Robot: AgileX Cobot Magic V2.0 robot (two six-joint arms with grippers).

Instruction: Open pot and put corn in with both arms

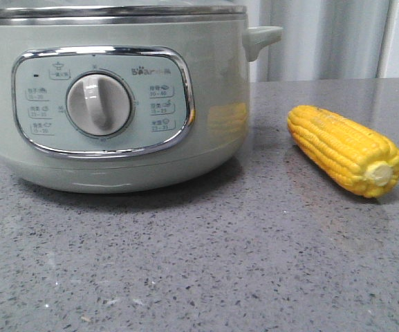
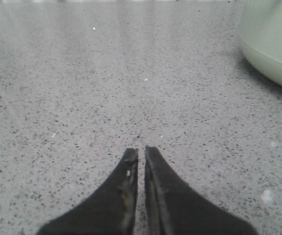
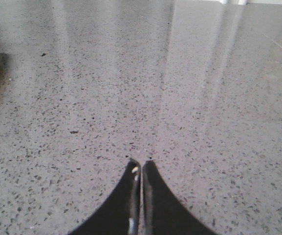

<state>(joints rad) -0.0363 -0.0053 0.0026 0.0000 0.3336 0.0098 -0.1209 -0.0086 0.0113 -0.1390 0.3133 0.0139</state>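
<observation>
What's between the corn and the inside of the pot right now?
The pot's lid is on, closing off the top. The corn lies on the counter beside the pot, and no bare counter obstacle shows between them.

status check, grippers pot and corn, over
Left gripper shut, empty. Right gripper shut, empty. Pot lidded; corn on table beside it. Nothing in the way.

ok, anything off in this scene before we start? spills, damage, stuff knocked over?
Nothing stands out. The pot sits upright on the counter with its lid on. The corn lies on its side to the pot's right, apart from it. No spills or damage visible. The left gripper and right gripper are shut and empty.
</observation>
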